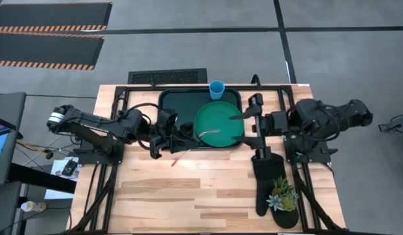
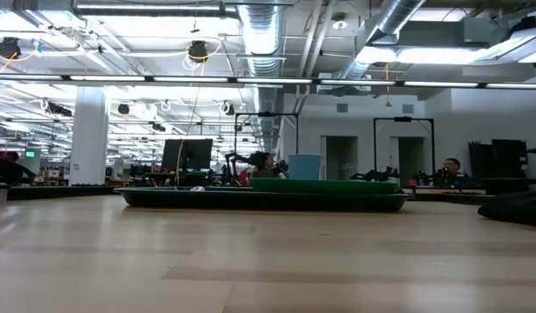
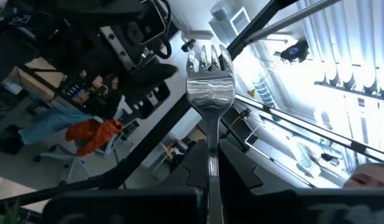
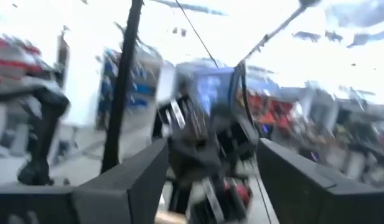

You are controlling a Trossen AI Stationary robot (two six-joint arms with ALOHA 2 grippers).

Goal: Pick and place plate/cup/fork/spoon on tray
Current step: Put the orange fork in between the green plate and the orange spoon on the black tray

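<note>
Fork [image 3: 210, 74] tines jut past the left tool [image 3: 210, 155], pinched by its handle for carrying onto the tray [image 1: 168, 98]; right tool [image 4: 207, 168] hangs spread over the plate [image 1: 217, 121].

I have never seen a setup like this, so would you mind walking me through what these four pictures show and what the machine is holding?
This is a robot with two dark arms at a wooden table. The overhead picture shows everything: a dark green tray carrying a round green plate, with a blue cup at the tray's far rim. A black mitt and a small plant lie near the right arm.

The low picture looks level across the table at the tray.

The other two come from cameras on the wrists. The left hand grips a fork, tines pointing away from the camera; overhead, that hand sits at the tray's near edge. The right hand is over the plate, fingers apart and empty.
</note>
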